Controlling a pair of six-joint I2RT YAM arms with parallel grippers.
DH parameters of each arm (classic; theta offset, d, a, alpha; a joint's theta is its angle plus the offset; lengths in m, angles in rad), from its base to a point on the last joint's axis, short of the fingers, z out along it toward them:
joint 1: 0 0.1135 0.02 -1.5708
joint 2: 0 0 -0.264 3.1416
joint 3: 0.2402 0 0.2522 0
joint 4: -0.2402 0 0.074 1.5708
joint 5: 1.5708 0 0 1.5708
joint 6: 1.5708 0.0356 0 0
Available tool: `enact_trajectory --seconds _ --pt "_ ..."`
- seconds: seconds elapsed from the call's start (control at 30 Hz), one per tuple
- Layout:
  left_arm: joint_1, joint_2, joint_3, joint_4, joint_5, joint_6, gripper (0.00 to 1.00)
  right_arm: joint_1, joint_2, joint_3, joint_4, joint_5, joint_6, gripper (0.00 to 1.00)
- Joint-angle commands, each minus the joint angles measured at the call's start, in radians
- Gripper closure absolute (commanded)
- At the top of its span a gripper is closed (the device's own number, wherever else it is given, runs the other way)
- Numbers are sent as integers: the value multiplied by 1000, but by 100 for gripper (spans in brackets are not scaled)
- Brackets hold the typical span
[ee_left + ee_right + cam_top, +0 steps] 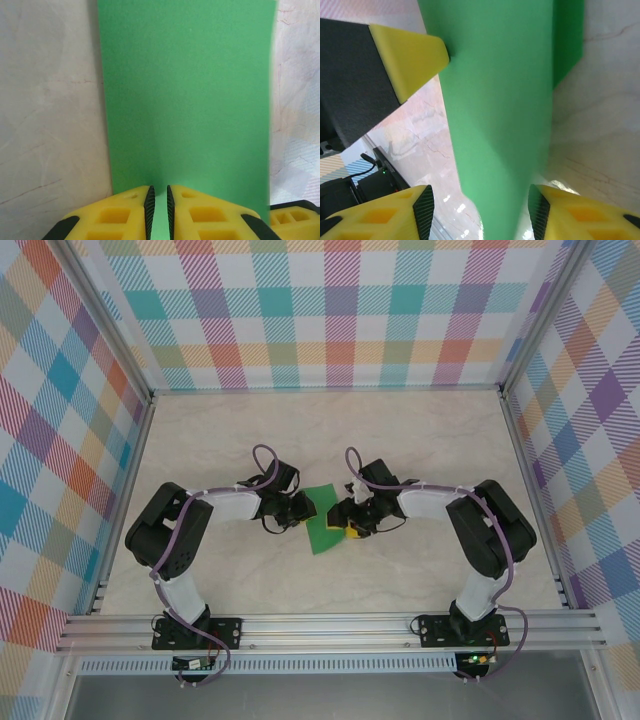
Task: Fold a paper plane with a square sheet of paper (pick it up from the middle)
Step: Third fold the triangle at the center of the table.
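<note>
L arm [170, 530] reaches in from left. L jaws slightly open over face of sheet [324, 532]; in L wrist view the black pads [149, 204] leave only a sliver of green betw. them. Sheet sits mid-counter [420, 440] betw. the two arms and seems held up off the surface, not lying flat, tho can't be sure. R arm [490, 525] comes in from right. R jaws released, standing wide w/ sheet passing betw. them: clear gap on one side, other side close to paper, contact unclear. Progress, my read: early-to-mid. Sheet looks narrower than a full square, so prob. at least one fold is in. No pointed nose, no wings, no dart yet. Left to do: nose folds, centre crease, wings. Views: top gives both arms and sheet's place on counter, but sheet is just a small green patch there. L wrist gives the slightly parted jaw tips, plus a plain green face w/ straight side edges. R wrist adds a darker green layer behind the sheet's far edge, likely a folded flap, and an L jaw tip touching sheet from opposite side.
</note>
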Motion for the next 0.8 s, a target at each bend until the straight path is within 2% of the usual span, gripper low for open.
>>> enact_trajectory --seconds 0.0,0.13,0.3,0.6,0.77 --pt "-7 28 -21 -80 -61 5 82 -8 -1 20 34 36 -29 44" --pt "-7 29 -22 -78 -60 6 82 -11 2 22 42 24 -30 45" --pt "-7 23 -24 -77 -61 5 82 -11 -6 4 8 -28 3 54" --pt "-6 22 -28 -69 -60 6 82 -11 -78 -35 -109 26 76 73" --pt "-7 17 -28 -69 -60 9 83 -11 -106 -36 -158 55 99 80"
